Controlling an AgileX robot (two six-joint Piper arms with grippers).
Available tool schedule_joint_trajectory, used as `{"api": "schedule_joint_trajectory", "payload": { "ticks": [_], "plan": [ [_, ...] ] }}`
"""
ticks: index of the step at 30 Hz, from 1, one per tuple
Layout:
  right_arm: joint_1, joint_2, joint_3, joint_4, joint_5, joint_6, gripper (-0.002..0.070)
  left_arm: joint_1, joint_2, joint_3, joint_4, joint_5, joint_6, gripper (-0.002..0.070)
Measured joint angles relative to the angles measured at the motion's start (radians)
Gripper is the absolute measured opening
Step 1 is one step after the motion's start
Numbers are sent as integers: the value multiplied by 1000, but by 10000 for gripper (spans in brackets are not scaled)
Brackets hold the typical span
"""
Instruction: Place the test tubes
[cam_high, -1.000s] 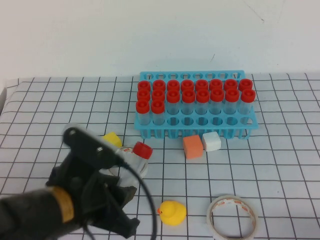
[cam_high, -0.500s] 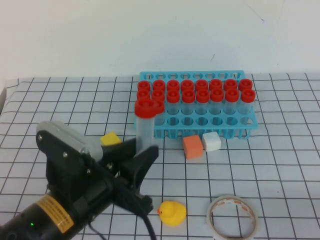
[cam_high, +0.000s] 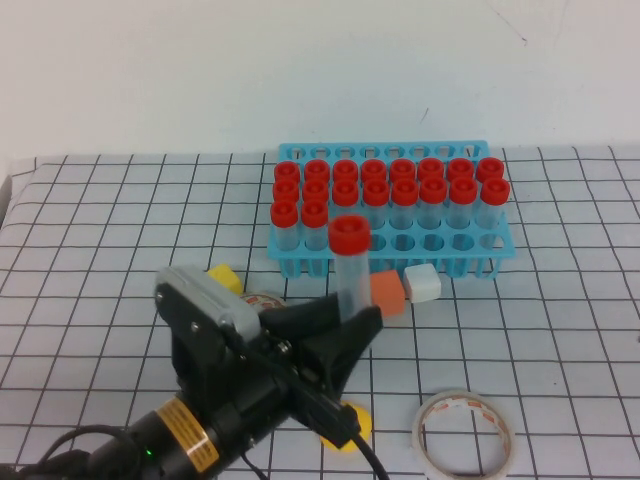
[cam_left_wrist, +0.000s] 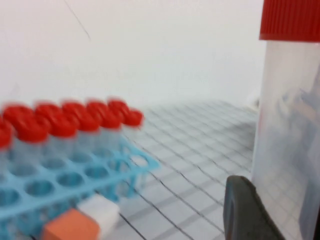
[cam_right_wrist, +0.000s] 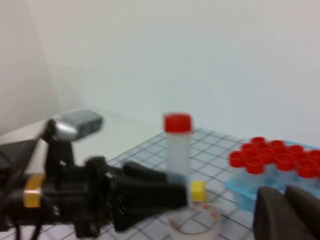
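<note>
My left gripper (cam_high: 350, 312) is shut on a clear test tube with a red cap (cam_high: 351, 262) and holds it upright just in front of the blue rack (cam_high: 392, 150), left of its middle. The rack's two back rows and the left end of a third row hold red-capped tubes; the front holes are empty. In the left wrist view the tube (cam_left_wrist: 287, 125) fills the side beside one dark finger (cam_left_wrist: 245, 210), with the rack (cam_left_wrist: 75, 185) beyond. My right gripper (cam_right_wrist: 287, 212) is shut and empty, off to the side, looking across at the tube (cam_right_wrist: 177, 145) and the rack (cam_right_wrist: 240, 192).
An orange cube (cam_high: 386, 293) and a white cube (cam_high: 423, 283) lie against the rack's front. A yellow cube (cam_high: 224, 277) and a printed tape roll (cam_high: 262, 299) sit by the left arm. A yellow duck (cam_high: 357, 425) is partly hidden; a clear tape roll (cam_high: 466, 432) lies front right.
The left gripper has lifted the tube off the table by the yellow cube, turned it upright and carried it right, closer to the rack's front. The right gripper stays shut.
</note>
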Motion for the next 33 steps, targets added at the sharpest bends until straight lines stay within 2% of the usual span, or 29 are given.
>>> {"api": "schedule_joint_trajectory", "payload": {
  "ticks": [3, 8, 11, 14, 18, 22, 33],
  "plan": [
    [0, 145, -72, 0, 101, -51, 97, 0, 17, 0, 54, -2, -24, 209],
    [7, 358, -192, -2, 304, -77, 332, 0, 19, 0, 109, -4, -28, 209],
    [52, 449, -251, -2, 328, -100, 403, 0, 19, 0, 142, -8, -30, 209],
    [144, 517, -306, -2, 313, -142, 425, 0, 19, 0, 173, -8, -36, 209],
    [293, 600, -375, -2, 154, -165, 432, 0, 19, 0, 176, -8, -39, 209],
    [388, 668, -433, -2, 45, -174, 433, 0, 19, 0, 185, -8, -39, 209],
    [430, 818, -512, 0, 36, -175, 434, 0, 19, 0, 217, -8, -39, 210]
  ]
}}
